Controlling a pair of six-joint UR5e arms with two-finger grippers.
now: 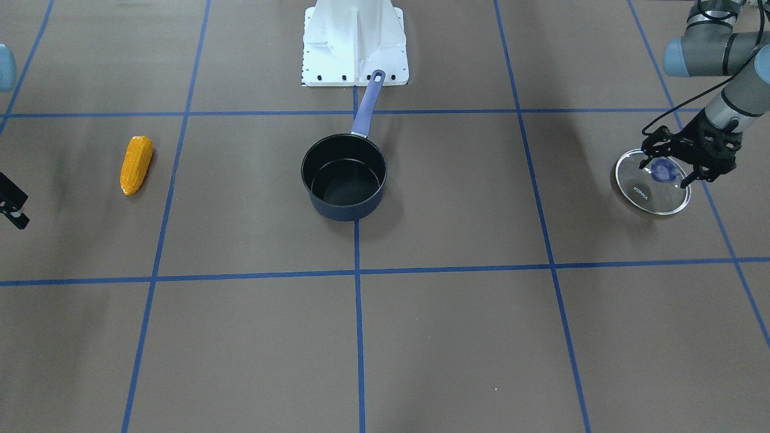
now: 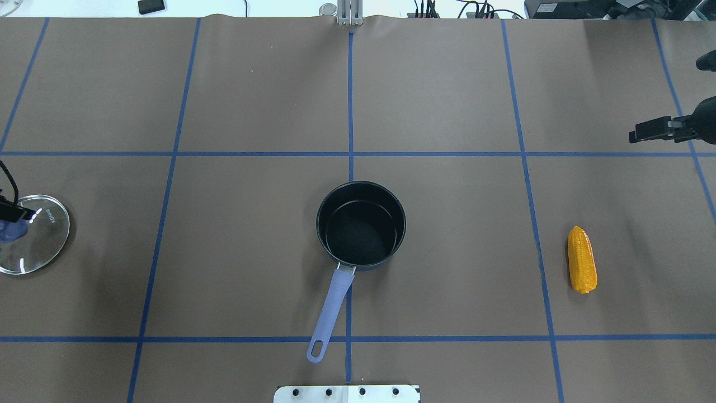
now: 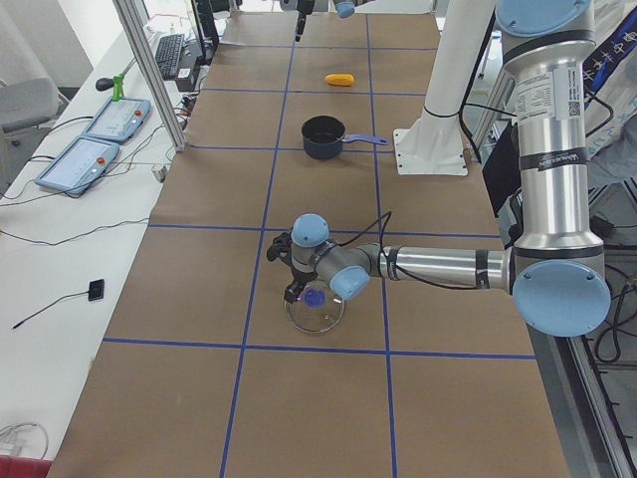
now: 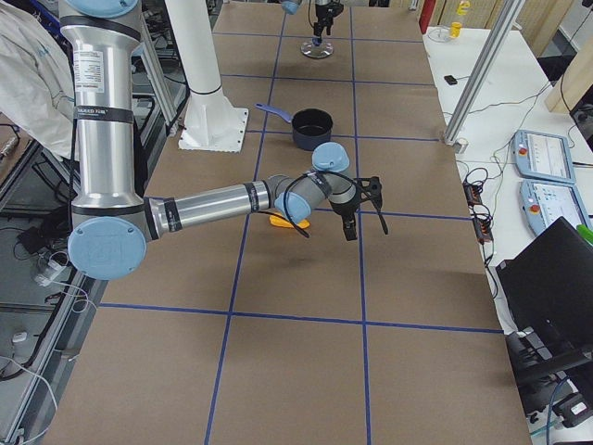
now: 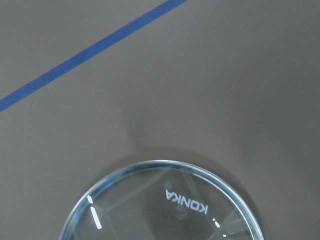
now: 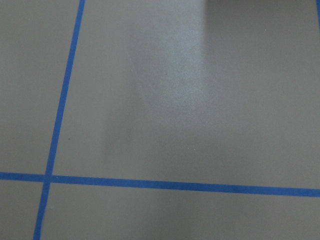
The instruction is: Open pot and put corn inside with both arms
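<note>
L gripper hung right over the lid. Its fingers were spread either side of the purple knob w/ a gap showing on each side, so it was slack and not clamping anything. The glass lid lay on the table directly below that hand, w/ "KONKA" lettering readable in the L wrist cam.

Well away from the L gripper, toward the robot's right, sat the pot at mid-table. It was upright, uncovered and empty, w/ nothing touching it. Its handle pointed back at the robot's white base, the end w/ the hole stopping just short of the base's edge.

Farther still from the L gripper, past the pot, the corn lay on its side on the table. It was near the R gripper but apart from it, on the robot's side of that hand and a bit toward the pot. The R gripper was above the table w/ fingers wide apart, empty. The R wrist cam showed only bare table & blue tape lines.
</note>
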